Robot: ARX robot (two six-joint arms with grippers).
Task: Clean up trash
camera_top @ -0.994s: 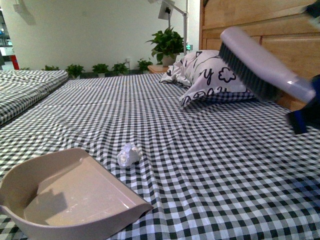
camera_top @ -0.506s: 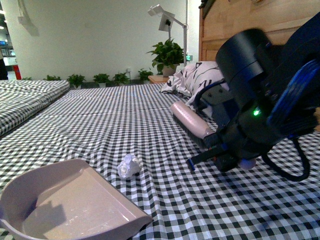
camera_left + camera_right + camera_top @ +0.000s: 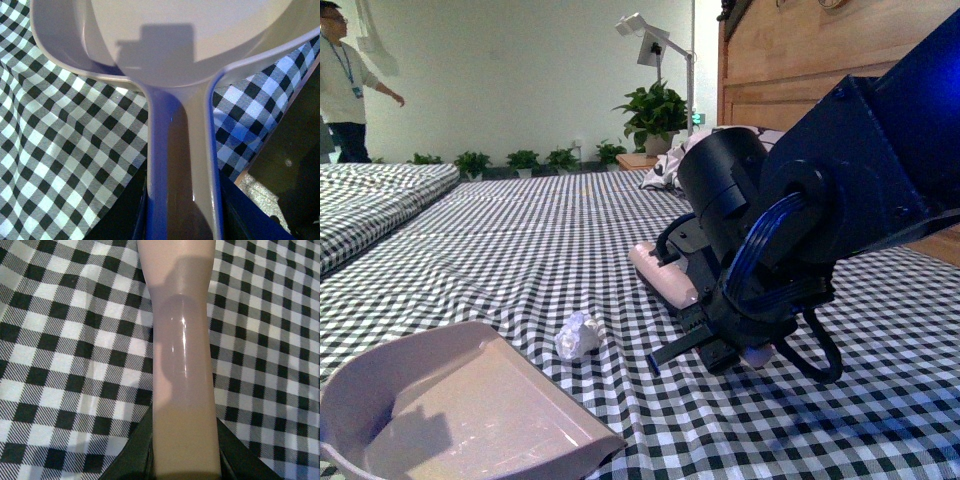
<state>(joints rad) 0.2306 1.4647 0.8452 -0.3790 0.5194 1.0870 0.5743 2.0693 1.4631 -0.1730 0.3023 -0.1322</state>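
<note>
**Sweeping gear poised either side of the paper ball**

Lying on the black-and-white checked bedspread (image 3: 520,230), the crumpled white paper ball (image 3: 577,335) sits just past the open lip of the pale pink dustpan (image 3: 450,405), close to it but not touching. The dustpan rests low on the cloth at the near left; from the left wrist camera its long handle (image 3: 182,170) runs straight back into the left gripper (image 3: 182,227), whose dark jaws press against both sides of it.

On the other side, the right arm (image 3: 800,240) reaches in low, dark and bulky. It carries a pink brush (image 3: 665,275), the head down near the bedspread and a little way to the right of the ball, with clear cloth between them. The right wrist camera shows the brush handle (image 3: 184,365) clamped in the right gripper (image 3: 185,460).

Further back a patterned pillow (image 3: 670,165) leans by the wooden headboard (image 3: 790,60); potted plants (image 3: 655,105) line the wall, and a person (image 3: 345,95) stands at far left.
</note>
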